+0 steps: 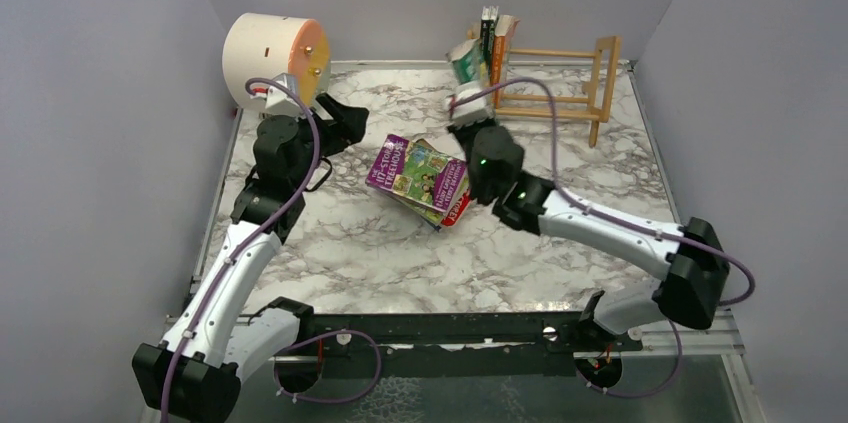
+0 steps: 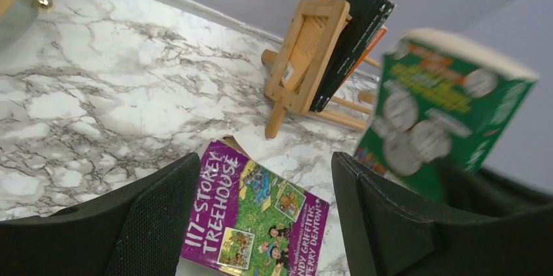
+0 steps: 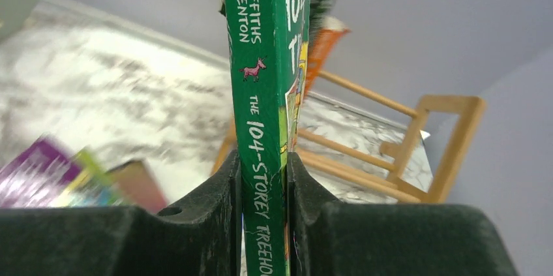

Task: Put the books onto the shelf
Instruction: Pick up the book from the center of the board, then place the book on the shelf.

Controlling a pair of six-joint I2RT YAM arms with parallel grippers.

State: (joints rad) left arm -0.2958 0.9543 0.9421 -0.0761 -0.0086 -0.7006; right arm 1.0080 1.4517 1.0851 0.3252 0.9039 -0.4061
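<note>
My right gripper (image 3: 264, 184) is shut on the spine of a green book (image 3: 264, 93), holding it upright in the air just left of the shelf (image 1: 560, 83). The left wrist view shows that green book (image 2: 437, 113) blurred. The light-wood shelf (image 2: 306, 54) has two black books (image 2: 352, 34) and an orange book (image 3: 323, 47) standing at its left end. A loose pile of books (image 1: 420, 178) lies mid-table, a purple one (image 2: 254, 217) on top. My left gripper (image 2: 261, 224) hangs open in the air to the left of the purple book, holding nothing.
A cream cylinder with an orange face (image 1: 275, 58) stands at the back left, close behind my left arm. Grey walls enclose the marble table (image 1: 400, 263) on three sides. The shelf's right part (image 1: 590, 73) holds no books.
</note>
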